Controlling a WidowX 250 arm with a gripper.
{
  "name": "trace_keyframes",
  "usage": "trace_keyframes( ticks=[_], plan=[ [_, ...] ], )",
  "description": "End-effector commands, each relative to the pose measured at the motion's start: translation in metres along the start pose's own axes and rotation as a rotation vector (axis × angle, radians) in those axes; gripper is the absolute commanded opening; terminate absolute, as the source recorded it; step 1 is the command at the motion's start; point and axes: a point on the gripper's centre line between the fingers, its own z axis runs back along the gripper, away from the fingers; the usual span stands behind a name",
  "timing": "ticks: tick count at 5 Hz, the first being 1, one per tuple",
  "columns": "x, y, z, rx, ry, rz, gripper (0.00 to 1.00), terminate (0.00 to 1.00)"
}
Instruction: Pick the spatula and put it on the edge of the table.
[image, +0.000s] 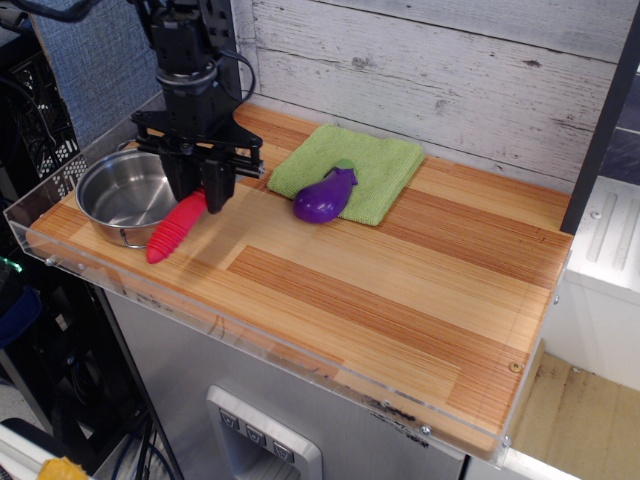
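The spatula (174, 229) shows its thick ribbed red handle, slanting down to the left; its grey head is hidden between the fingers. My gripper (203, 195) is shut on the spatula's upper end and holds it just right of the steel pot (125, 193), near the front left of the striped wooden table (400, 290). The handle's low end hangs close above the table next to the pot's rim; I cannot tell whether it touches.
A purple toy eggplant (325, 195) lies on the front edge of a green cloth (355, 165) at the back middle. A clear acrylic rim (200, 318) runs along the table's front and left edges. A dark post (218, 60) stands at the back left.
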Motion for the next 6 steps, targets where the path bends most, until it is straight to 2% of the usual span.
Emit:
trace_keyframes(
  ticks=[1, 3, 5, 6],
  plan=[
    [0.001, -0.025, 0.01, 0.007, -0.03, -0.05, 0.0, 0.0],
    [-0.001, -0.009, -0.01, 0.046, 0.022, -0.027, 0.0, 0.0],
    [-0.008, -0.006, -0.02, 0.058, 0.051, -0.028, 0.0, 0.0],
    [-0.008, -0.01, -0.015, 0.05, 0.062, -0.037, 1.0, 0.0]
  ],
)
